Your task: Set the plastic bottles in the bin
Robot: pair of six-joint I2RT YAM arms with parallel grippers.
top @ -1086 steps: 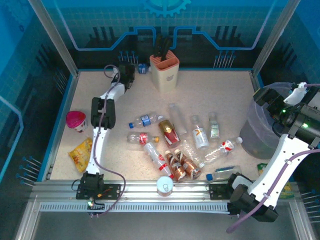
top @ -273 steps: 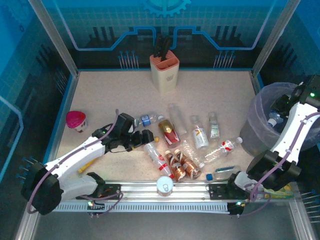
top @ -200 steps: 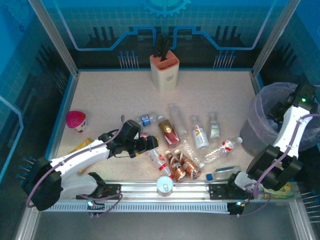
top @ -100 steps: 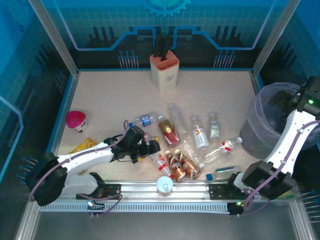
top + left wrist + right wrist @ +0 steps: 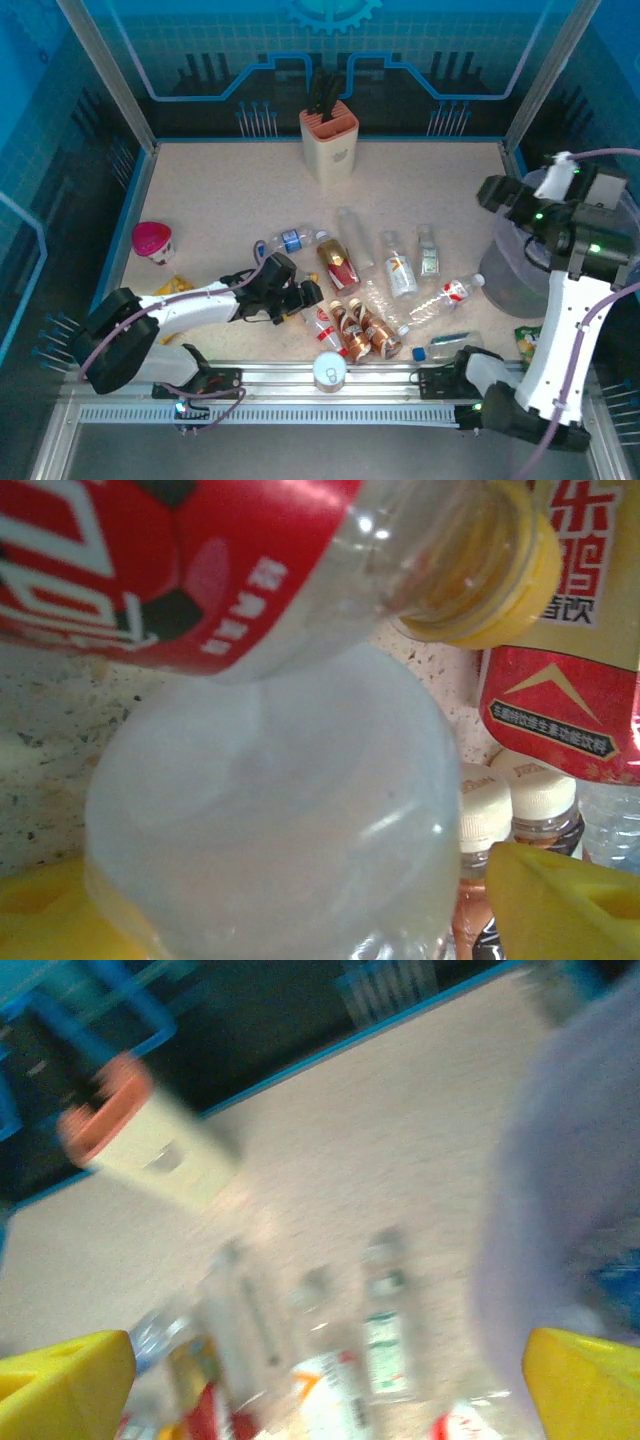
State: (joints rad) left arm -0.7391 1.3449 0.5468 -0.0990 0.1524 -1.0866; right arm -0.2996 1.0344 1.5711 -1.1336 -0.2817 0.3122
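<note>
Several plastic bottles lie in the middle of the table: a blue-labelled one (image 5: 290, 240), a red-gold one (image 5: 340, 262), a white-labelled one (image 5: 400, 272) and brown ones (image 5: 360, 330). My left gripper (image 5: 305, 295) is low among them and open. Its yellow fingers (image 5: 560, 900) stand either side of a clear bottle's base (image 5: 270, 810), with a small gap on the right. A red-labelled bottle (image 5: 150, 570) with a yellow cap lies just beyond. My right gripper (image 5: 500, 195) hangs open and empty beside the left rim of the lavender-lined bin (image 5: 505, 265), whose bag (image 5: 560, 1190) blurs past.
A beige knife block (image 5: 329, 138) stands at the back. A pink-lidded cup (image 5: 151, 240) and a yellow snack bag (image 5: 168, 288) lie at the left. A silver can (image 5: 329, 371) sits at the front edge, and a green packet (image 5: 527, 335) lies near the right arm's base.
My left gripper has slid toward the front of the table until its fingers flank a clear bottle's base. My right arm has swung from over the bin to its left rim, facing the table.
</note>
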